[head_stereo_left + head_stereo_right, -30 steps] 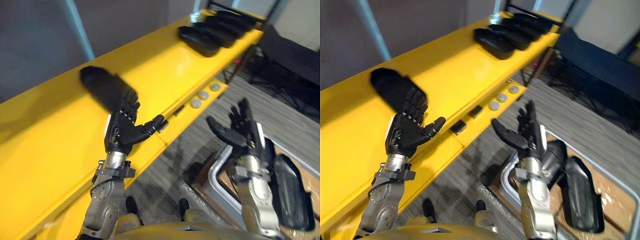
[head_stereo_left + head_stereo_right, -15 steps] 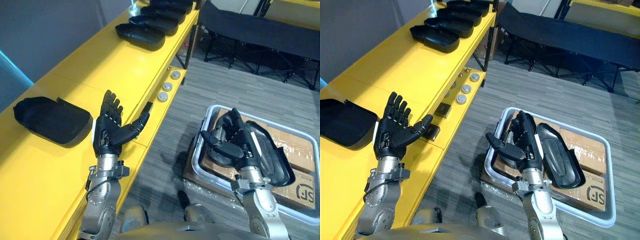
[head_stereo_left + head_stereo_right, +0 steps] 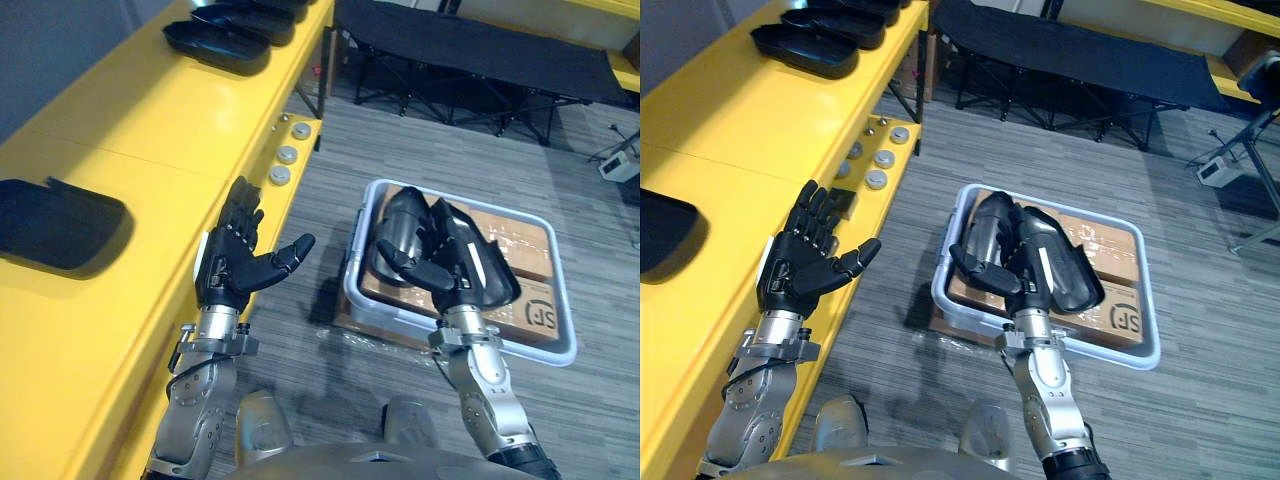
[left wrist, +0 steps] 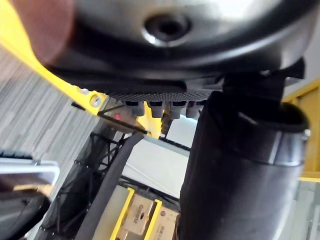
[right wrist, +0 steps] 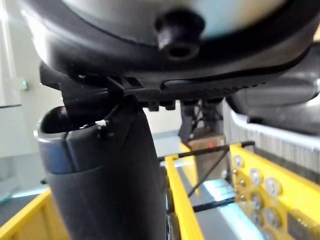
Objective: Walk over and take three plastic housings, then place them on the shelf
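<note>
Two black plastic housings (image 3: 405, 215) (image 3: 483, 262) lie side by side in a white-rimmed tray (image 3: 352, 292) on the floor. My right hand (image 3: 440, 272) hangs open in front of them, fingers straight and thumb out, holding nothing. My left hand (image 3: 232, 265) is open too, raised beside the front edge of the yellow shelf (image 3: 150, 130). One black housing (image 3: 50, 220) rests on the shelf to the left of that hand, apart from it. Several more housings (image 3: 215, 40) sit at the shelf's far end.
The tray rests on a cardboard box (image 3: 535, 312) on grey striped flooring. A black folding cot (image 3: 470, 50) stands behind it. Round grey discs stand on the lower yellow shelf. A small grey device (image 3: 615, 165) sits on the floor at the right.
The camera has swung from the shelf towards the tray on the floor. My left hand has come away from the housing on the shelf. Both hands stay open and empty.
</note>
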{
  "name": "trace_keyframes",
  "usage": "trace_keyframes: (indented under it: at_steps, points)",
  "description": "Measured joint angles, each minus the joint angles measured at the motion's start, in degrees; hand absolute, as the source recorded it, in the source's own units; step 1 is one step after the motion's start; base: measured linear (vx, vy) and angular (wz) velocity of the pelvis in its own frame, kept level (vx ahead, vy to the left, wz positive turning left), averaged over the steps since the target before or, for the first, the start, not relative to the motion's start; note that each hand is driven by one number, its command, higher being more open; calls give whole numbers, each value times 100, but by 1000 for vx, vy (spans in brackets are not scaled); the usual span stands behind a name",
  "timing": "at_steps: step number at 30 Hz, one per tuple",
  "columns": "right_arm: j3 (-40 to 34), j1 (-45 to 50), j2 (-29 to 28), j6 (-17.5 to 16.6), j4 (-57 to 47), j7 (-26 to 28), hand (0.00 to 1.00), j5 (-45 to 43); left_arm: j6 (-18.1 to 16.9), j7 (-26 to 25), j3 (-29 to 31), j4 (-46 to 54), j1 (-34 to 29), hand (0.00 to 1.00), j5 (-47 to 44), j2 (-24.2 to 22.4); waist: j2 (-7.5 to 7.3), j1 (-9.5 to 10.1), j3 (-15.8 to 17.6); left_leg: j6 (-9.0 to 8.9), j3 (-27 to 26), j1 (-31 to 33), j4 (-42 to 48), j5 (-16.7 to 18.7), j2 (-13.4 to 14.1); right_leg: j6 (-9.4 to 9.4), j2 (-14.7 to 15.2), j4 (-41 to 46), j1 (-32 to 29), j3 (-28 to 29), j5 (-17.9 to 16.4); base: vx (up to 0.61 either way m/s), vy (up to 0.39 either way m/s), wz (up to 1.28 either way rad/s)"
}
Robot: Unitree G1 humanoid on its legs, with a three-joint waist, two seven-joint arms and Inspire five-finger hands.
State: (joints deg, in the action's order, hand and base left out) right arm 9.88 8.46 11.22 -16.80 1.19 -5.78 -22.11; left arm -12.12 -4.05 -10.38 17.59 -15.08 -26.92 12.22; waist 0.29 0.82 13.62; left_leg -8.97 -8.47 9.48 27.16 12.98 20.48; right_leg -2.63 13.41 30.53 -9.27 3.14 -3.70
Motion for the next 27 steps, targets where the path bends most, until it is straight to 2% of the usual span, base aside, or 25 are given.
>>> trace_keyframes:
  at_steps: [1, 2, 3, 4, 5, 6, 7, 8, 9, 10, 11, 13, 14, 15, 16, 18, 21, 23, 24, 26, 27]
  points:
    - [11, 49, -59, 2, 55, -22, 100, 68, 2, 26, -17, -19, 0, 100, -69, 1, -17, -24, -12, -148, 44, -10, -23, -56, 60, -108, 21, -175, 65, -17, 70, 53, -597, 5]
    - [31, 142, -115, 54, 144, -47, 100, 148, 20, 41, -61, -50, 13, 100, -201, -4, -174, -93, -115, -456, 154, -11, -65, -227, 131, -657, 33, -497, 270, -202, -73, 73, -542, 10]
    - [28, 160, -85, 137, 159, -47, 100, 145, 47, 38, -81, -97, 15, 100, -204, -43, -148, -100, -163, -527, 268, -44, -163, -299, 204, -919, -32, -586, 345, -361, -324, 118, -672, -11]
    - [-8, 177, 54, 240, 168, -32, 100, 143, 146, -3, -152, -220, 5, 100, -208, -219, -14, -103, -291, -502, 447, -115, -528, -509, 351, -925, -209, -705, 361, -665, -640, 91, -449, -15]
    - [-104, 206, 177, 267, 170, 0, 100, 143, 252, -63, -294, -300, 9, 100, -203, -327, 110, -176, -339, -313, 515, -115, -756, -766, 427, -842, -312, -740, 359, -795, -735, 79, -421, 0]
    - [-247, 263, 295, 326, 174, 30, 100, 139, 365, -98, -485, -370, 4, 100, -210, -398, 179, -287, -376, 124, 520, -120, -941, -1097, 441, -771, -371, -743, 378, -909, -773, 47, -356, 32]
    - [-444, 370, 379, 379, 168, 40, 100, 137, 492, -97, -699, -400, -15, 100, -229, -420, 175, -348, -374, 586, 401, -151, -1010, -1501, 436, -700, -392, -773, 490, -1035, -803, 43, -434, 29]
    - [-590, 502, 432, 392, 99, 39, 100, 134, 520, -45, -841, -427, -61, 100, -256, -462, 125, -336, -359, 483, 328, -209, -977, -1498, 376, -597, -379, -856, 634, -1075, -847, 31, -355, 11]
    - [-684, 553, 489, 393, 47, 35, 100, 133, 520, -19, -887, -429, -85, 100, -273, -485, 167, -323, -399, 303, 345, -212, -919, -1364, 262, -531, -373, -944, 668, -1074, -849, 12, -204, -15]
    - [-817, 563, 551, 391, 3, 26, 100, 132, 520, 36, -910, -429, -97, 100, -300, -496, 240, -287, -460, 169, 331, -196, -841, -1137, 59, -484, -403, -1066, 667, -1064, -835, 5, -63, -32]
    - [-914, 521, 613, 393, 2, -12, 100, 125, 516, 69, -898, -425, -92, 100, -299, -493, 291, -247, -492, 145, 423, -193, -810, -784, -210, -394, -447, -1207, 647, -999, -774, 2, -57, -34]
    - [-881, 478, 661, 392, 2, -63, 100, 111, 512, 61, -867, -423, -103, 100, -295, -487, 289, -194, -493, 127, 517, -202, -847, -580, -396, -386, -473, -1277, 597, -926, -713, -12, -16, -25]
    - [-815, 405, 659, 392, 2, -120, 100, 111, 512, 50, -840, -424, -101, 100, -280, -463, 289, -145, -496, 181, 514, -212, -941, -498, -436, -406, -484, -1267, 479, -871, -674, -54, 71, -33]
    - [-744, 282, 661, 393, 12, -195, 100, 121, 513, 48, -776, -425, -100, 100, -213, -437, 304, -87, -512, 75, 508, -277, -1119, -437, -511, -458, -479, -1239, 336, -768, -621, -67, 84, -33]
    - [-680, 206, 645, 393, 23, -234, 100, 139, 517, 48, -726, -432, -97, 100, -197, -425, 255, -78, -484, 63, 475, -289, -1171, -446, -575, -480, -444, -1252, 294, -725, -565, -94, 120, -38]
    - [-575, 18, 625, 383, 42, -415, 100, 157, 594, 44, -593, -465, -53, 100, -171, -314, 159, 42, -431, 21, 308, -253, -1112, -455, -736, -523, -293, -1452, 234, -650, -242, -99, 153, -33]
    - [-615, -264, 576, 352, 164, -760, 100, 331, 602, 42, -409, -466, -2, 100, -173, -142, 29, 59, -371, 85, 246, -5, -774, -354, -898, -626, -127, -1872, 285, -648, 180, -106, 185, -14]
    - [-657, -429, 570, 351, 332, -937, 100, 536, 613, 26, -251, -465, 50, 100, -172, -42, -32, 70, -325, 153, 235, 140, -568, -288, -910, -628, -111, -2159, 355, -707, 449, -109, 136, -8]
    - [-684, -475, 569, 352, 381, -999, 100, 624, 614, 25, -214, -465, 94, 100, -171, -8, -61, 77, -307, 168, 244, 208, -511, -269, -917, -624, -102, -2238, 362, -760, 504, -160, 115, -2]
    - [-850, -750, 563, 355, 603, -1258, 100, 835, 612, 1, -28, -464, 317, 100, -173, 30, -215, 133, -193, 207, 273, 482, -321, -206, -943, -637, -66, -2533, 347, -959, 583, -167, 52, 1]
    - [-920, -817, 564, 355, 645, -1326, 100, 843, 612, -20, -3, -464, 364, 100, -173, 29, -229, 151, -168, 194, 290, 559, -292, -201, -942, -678, -67, -2598, 328, -989, 608, -131, -1, 11]
